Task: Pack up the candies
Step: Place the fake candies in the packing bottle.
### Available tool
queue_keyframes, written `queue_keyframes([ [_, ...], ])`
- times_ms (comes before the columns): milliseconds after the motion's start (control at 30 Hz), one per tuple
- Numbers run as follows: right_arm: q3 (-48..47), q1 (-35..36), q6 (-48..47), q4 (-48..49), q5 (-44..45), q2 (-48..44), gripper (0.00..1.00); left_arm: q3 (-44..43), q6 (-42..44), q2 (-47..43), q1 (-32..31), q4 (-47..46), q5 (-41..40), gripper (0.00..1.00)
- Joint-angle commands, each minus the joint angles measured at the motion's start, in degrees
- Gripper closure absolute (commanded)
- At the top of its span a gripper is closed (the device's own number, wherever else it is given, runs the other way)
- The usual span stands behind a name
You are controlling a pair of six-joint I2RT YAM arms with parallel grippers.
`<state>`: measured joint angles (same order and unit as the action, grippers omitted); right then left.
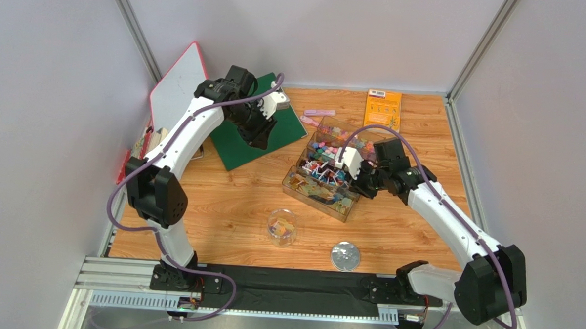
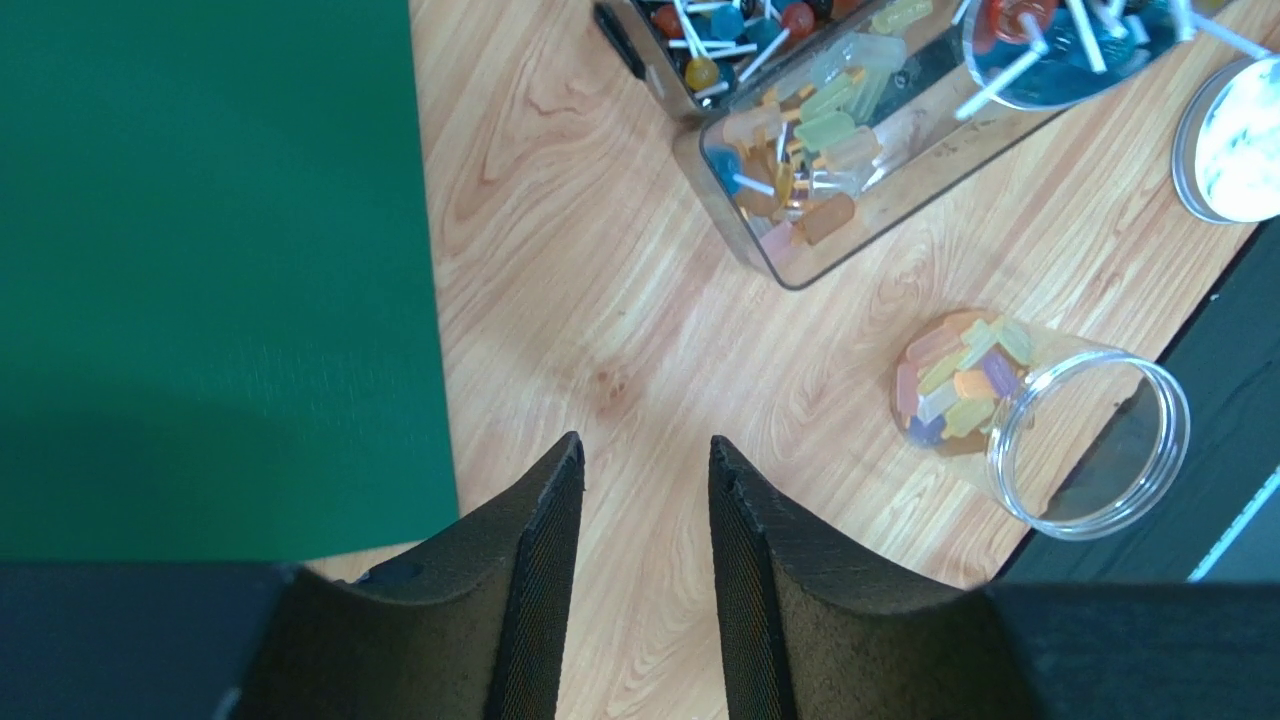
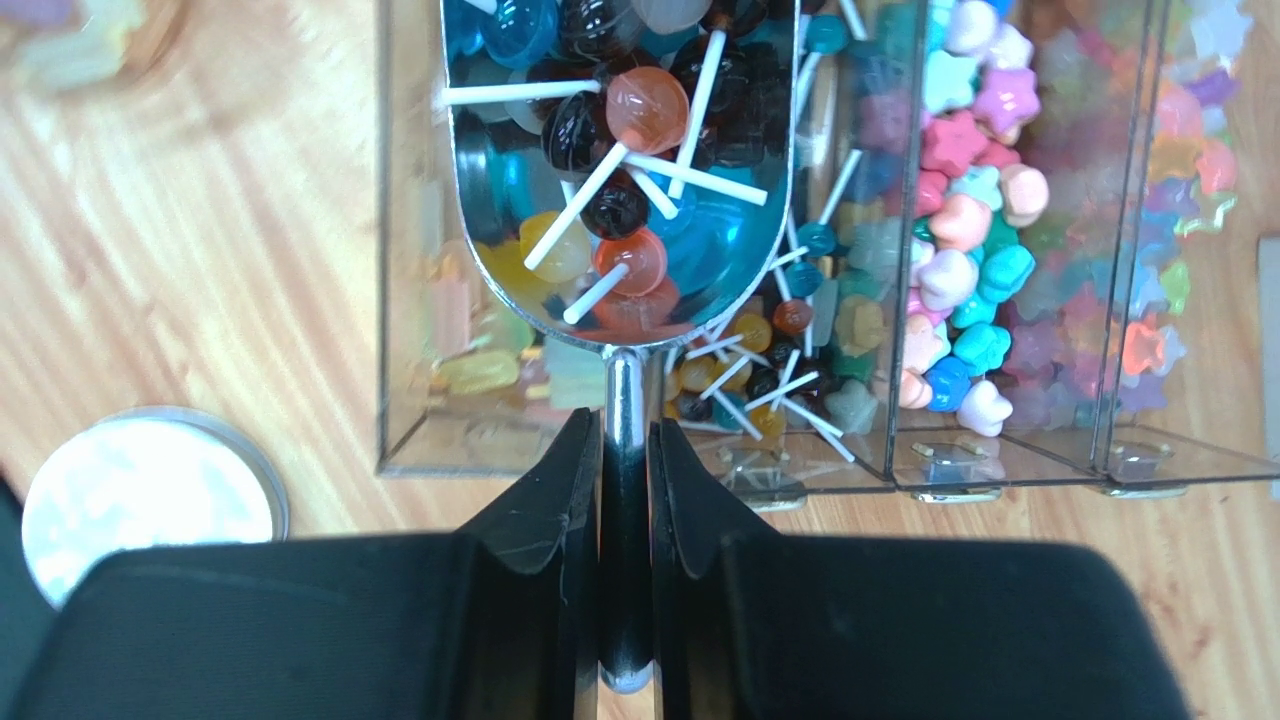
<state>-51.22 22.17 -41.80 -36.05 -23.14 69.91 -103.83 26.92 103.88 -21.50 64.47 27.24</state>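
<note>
Two grippers work around the clear divided box (image 1: 322,201), which we take as our landmark. Over the box's near end, the right gripper (image 3: 624,450) has its jaws pinched tight on the thin handle of a metal scoop (image 3: 624,383). The scoop's bowl carries a load of lollipop candies (image 3: 646,108), red, amber and dark, with white sticks. More candies fill the box beneath it: pale jelly pieces and lollipops at the near end, pink and teal shapes in the next compartment, stars beyond that. Toward the arm bases from the box we see a clear jar (image 1: 282,225) with a few pastel candies at its bottom, and a round lid (image 1: 345,256) lies near it. Left of the box, the left gripper (image 2: 643,450) hovers with jaws a little apart, holding nothing, by the edge of a green mat (image 2: 211,255).
</note>
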Motion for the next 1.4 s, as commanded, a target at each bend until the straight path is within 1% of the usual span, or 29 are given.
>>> queue_keyframes([
  [0,-4.8,2.1,-10.8,-11.1,-2.8,-4.1,1.0,4.5,-0.8,-6.0,0.1,-2.3,-2.6,0.57],
  [33,-5.2,2.6,-12.9,-12.5,-3.0,-4.6,1.0,5.1,-0.7,-6.6,0.1,-2.3,-2.7,0.57],
  [233,-10.2,9.3,-15.8,-19.5,-0.5,-3.8,1.0,10.7,-1.4,-10.4,0.1,-4.9,-2.5,0.57],
  [367,-14.7,14.6,-18.0,-23.4,3.3,-0.9,1.0,14.3,-2.7,-11.3,0.1,-5.3,-3.8,0.57],
  [433,-17.6,16.2,-19.2,-26.3,4.6,0.8,1.0,15.4,-3.3,-12.2,0.1,-6.3,-4.4,0.57],
  [600,-20.9,22.3,-23.0,-32.1,10.7,3.4,1.0,18.0,-3.6,-15.4,0.1,-8.9,-4.7,0.57],
  [767,-23.8,27.5,-22.6,-35.0,15.0,6.2,1.0,20.0,-4.1,-17.1,0.1,-11.7,-4.7,0.57],
  [967,-27.5,29.6,-20.4,-37.0,18.1,10.9,1.0,22.4,-5.7,-19.1,0.1,-13.8,-2.7,0.57],
  [1100,-30.5,29.9,-18.8,-37.9,18.7,13.4,1.0,23.6,-5.7,-20.0,0.1,-14.3,-2.2,0.57],
  [1367,-31.0,31.4,-17.8,-39.3,21.7,14.7,1.0,24.8,-6.1,-20.8,0.1,-15.4,-1.1,0.57],
])
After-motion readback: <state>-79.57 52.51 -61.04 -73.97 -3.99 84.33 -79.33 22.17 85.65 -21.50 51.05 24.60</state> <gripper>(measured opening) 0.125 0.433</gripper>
